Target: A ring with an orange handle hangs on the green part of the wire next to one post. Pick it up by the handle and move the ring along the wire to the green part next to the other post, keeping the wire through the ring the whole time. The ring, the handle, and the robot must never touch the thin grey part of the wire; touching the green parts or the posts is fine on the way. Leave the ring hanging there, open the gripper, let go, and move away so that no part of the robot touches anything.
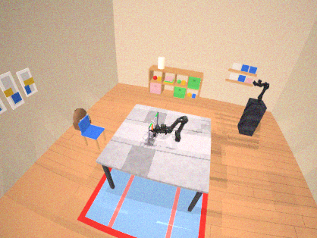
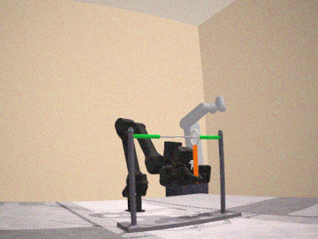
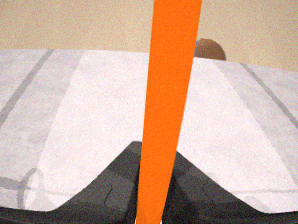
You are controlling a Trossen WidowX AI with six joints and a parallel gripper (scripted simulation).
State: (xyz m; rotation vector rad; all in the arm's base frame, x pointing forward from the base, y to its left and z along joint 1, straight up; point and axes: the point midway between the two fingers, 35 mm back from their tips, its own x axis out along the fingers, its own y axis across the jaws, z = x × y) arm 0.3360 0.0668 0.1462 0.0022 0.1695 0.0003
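Observation:
The pale ring [image 2: 195, 130] is around the wire at the inner end of the right green part [image 2: 210, 137] in the exterior view. Whether it is over green or over the thin grey part [image 2: 175, 136] is too close to tell; contact cannot be made out. The orange handle [image 1: 152, 127] [image 2: 195, 157] [image 3: 170, 75] hangs nearly upright below the ring. My gripper [image 1: 153, 132] [image 2: 196, 179] [image 3: 148, 151] is shut on the handle's lower part, well below the wire. The left green part [image 2: 146, 136] is by the left post [image 2: 131, 179].
The right post [image 2: 222, 171] stands a little to the right of my gripper in the exterior view. Both posts rise from a dark base bar [image 2: 179, 224] on the table [image 1: 171, 163]. A blue chair [image 1: 92, 132] is beyond the table's left edge.

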